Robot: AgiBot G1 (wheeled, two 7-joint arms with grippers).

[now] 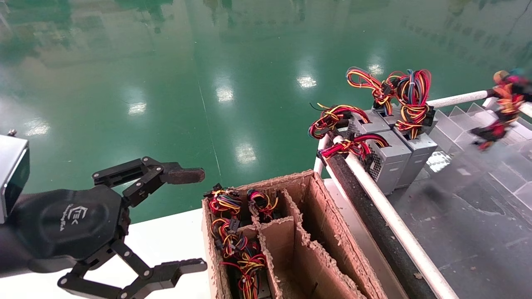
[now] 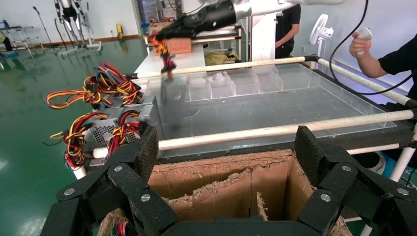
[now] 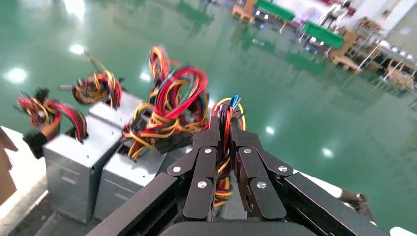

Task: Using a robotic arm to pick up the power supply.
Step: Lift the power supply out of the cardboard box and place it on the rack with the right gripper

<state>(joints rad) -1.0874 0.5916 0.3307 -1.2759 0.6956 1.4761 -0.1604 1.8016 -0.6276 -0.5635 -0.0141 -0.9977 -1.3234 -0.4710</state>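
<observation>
My right gripper (image 3: 225,129) is shut on the red, yellow, black and blue wire bundle (image 3: 224,118) of a power supply. In the left wrist view that gripper (image 2: 169,33) holds the bundle up, and the silver-grey power supply (image 2: 173,105) hangs blurred beneath it over the clear tray (image 2: 275,105). The head view shows the held wires (image 1: 503,104) at the far right edge. My left gripper (image 1: 193,220) stands open beside the cardboard box, holding nothing; one of its fingertips (image 1: 185,175) has a brown worn pad.
Four more power supplies (image 1: 390,153) stand grouped together at the tray's near-left corner behind a white rail (image 1: 390,216). A worn cardboard box (image 1: 309,232) with dividers holds further wired units (image 1: 232,236). A person (image 2: 388,64) stands beyond the tray.
</observation>
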